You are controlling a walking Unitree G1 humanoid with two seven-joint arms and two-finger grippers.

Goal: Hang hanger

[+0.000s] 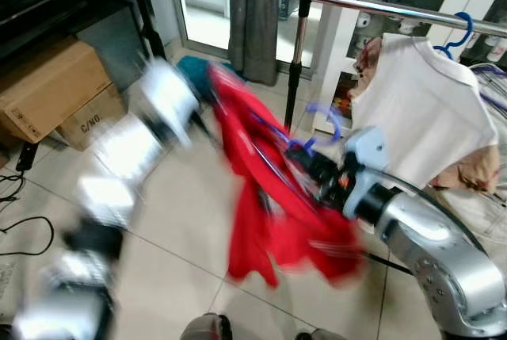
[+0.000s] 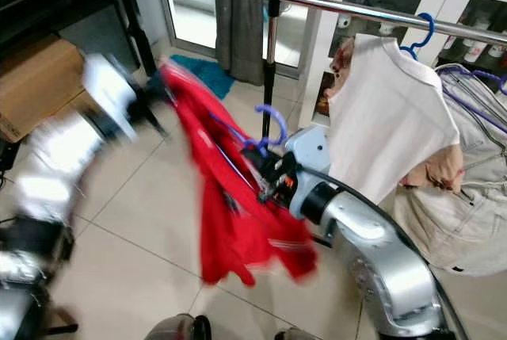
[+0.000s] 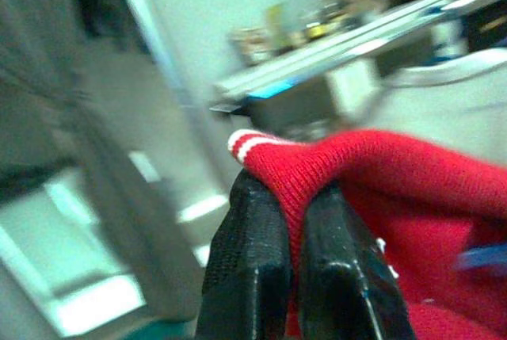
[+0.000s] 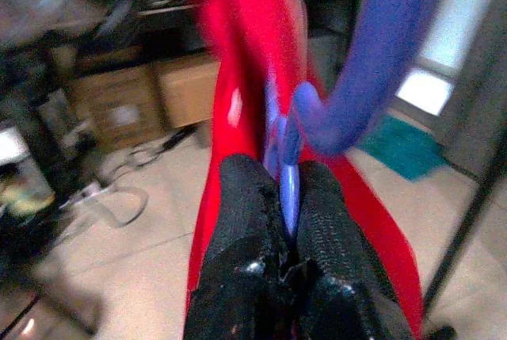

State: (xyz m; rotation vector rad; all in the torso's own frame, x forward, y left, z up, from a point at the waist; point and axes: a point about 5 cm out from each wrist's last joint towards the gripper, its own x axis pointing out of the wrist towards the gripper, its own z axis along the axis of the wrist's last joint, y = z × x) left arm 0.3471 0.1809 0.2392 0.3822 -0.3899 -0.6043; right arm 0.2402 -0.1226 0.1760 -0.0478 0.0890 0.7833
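A red garment [image 1: 273,197] hangs on a purple hanger [image 1: 321,122] in front of me, stretched between my two arms. My right gripper [image 4: 285,197] is shut on the hanger's neck just below its hook [image 4: 380,55]. My left gripper [image 3: 289,221] is shut on a striped edge of the red garment [image 3: 380,189], up at the garment's left end [image 1: 207,86]. The chrome clothes rail [image 1: 396,9] runs across the upper right, above and behind the hanger. My left arm [image 1: 127,158] is blurred.
A white shirt [image 1: 420,106] on a blue hanger [image 1: 459,31] hangs on the rail at right, with more clothes [image 2: 467,221] beyond it. The rail's black post [image 1: 295,63] stands behind the red garment. Cardboard boxes [image 1: 51,90] sit at left, a grey curtain [image 1: 253,15] behind.
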